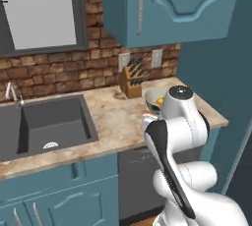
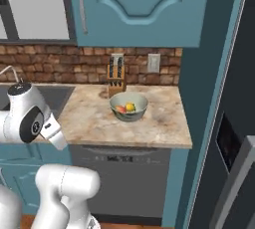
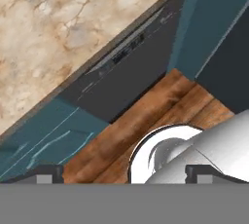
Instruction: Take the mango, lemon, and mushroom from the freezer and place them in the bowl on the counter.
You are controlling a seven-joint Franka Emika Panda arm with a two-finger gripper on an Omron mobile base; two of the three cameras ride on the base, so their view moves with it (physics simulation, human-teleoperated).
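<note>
hand view: pincer (image 3: 124, 172) spread wide and empty, counter (image 3: 44, 38) edge ahead; swinging back toward the bowl (image 2: 129, 107) could clip that edge.

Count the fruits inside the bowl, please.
2 fruits show in the bowl on the counter: a yellow lemon near the middle and a reddish-orange mango just left of it. A smaller item may be hidden under them.
</note>
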